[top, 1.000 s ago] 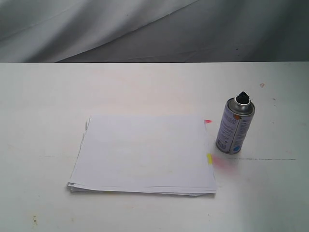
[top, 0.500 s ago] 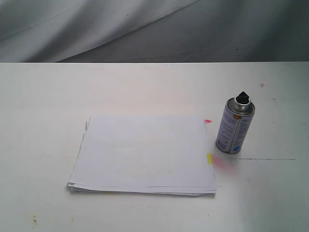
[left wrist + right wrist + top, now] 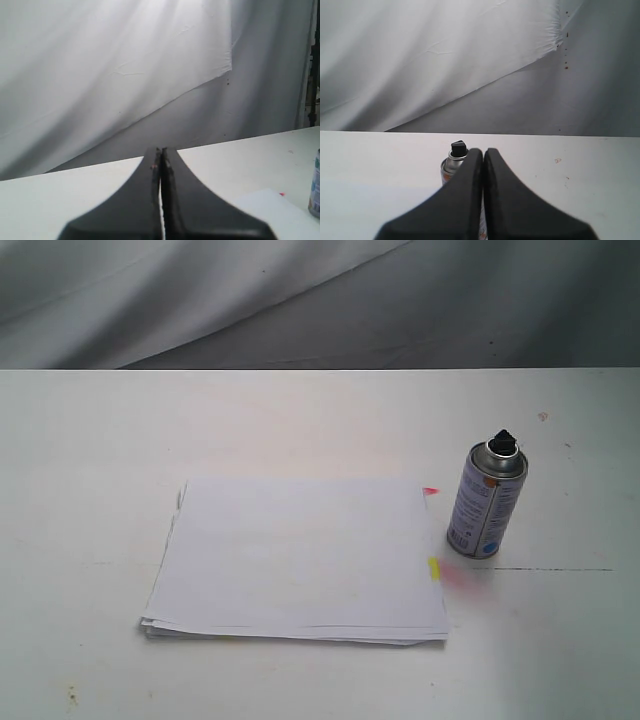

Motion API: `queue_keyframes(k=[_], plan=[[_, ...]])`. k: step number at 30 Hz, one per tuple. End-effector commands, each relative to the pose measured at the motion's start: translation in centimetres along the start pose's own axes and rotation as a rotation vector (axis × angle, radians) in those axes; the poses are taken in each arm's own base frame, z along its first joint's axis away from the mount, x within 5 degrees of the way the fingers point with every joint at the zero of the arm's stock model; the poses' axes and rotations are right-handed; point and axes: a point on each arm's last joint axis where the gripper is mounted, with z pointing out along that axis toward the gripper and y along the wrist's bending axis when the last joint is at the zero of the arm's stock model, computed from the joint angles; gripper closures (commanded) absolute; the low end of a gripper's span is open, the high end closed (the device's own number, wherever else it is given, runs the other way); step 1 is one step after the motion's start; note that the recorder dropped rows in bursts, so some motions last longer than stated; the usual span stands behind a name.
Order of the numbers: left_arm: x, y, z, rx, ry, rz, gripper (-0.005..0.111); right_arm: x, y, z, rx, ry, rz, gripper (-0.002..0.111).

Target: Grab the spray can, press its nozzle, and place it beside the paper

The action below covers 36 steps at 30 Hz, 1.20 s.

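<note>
In the exterior view neither arm appears. It shows only the white table (image 3: 300, 410) with the paper and a spray can on it, and a grey draped cloth (image 3: 200, 290) behind it. The paper (image 3: 300, 555) lies flat left of centre toward the near edge, a thin stack with its sheets slightly fanned at the left and near sides. Along its right edge are a pink tab (image 3: 430, 490) at the far corner and a yellow tab (image 3: 434, 567) nearer. Just right of the yellow tab the tabletop carries a faint pink stain (image 3: 462, 580). The spray can (image 3: 486, 505) stands upright just beside the paper's right edge, apart from it. Its black nozzle (image 3: 503, 441) is on top, and nothing touches it.

The left wrist view shows what the exterior view lacks: the left gripper (image 3: 161, 151), its two dark fingers pressed together with nothing between them, raised above the table. Beyond it, this view catches only a corner of the paper and a sliver of the can cut off by the picture's edge.

The right wrist view shows the right gripper (image 3: 483, 151), likewise closed tight and empty. The can's dome and nozzle show just past the fingertips, and the fingers hide the can's lower body. The paper cannot be made out here.
</note>
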Motion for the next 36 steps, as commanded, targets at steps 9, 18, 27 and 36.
queue_keyframes(k=[9, 18, 27, 36], plan=[[4.3, 0.2, 0.1, -0.020, 0.029, 0.082, 0.107, 0.1, 0.0, 0.0, 0.005, -0.007, -0.009, 0.108], [5.8, 0.9, -0.2, -0.123, 0.203, 0.041, 0.107, 0.1, 0.0, 0.0, 0.005, -0.007, -0.009, 0.108], [6.8, 0.7, -1.3, -0.114, 0.291, 0.027, 0.107, 0.1, 0.0, 0.0, 0.005, -0.007, -0.009, 0.108], [6.5, 0.6, -1.7, -0.116, 0.229, 0.021, 0.107, 0.1, 0.0, 0.0, 0.005, -0.007, -0.009, 0.108]])
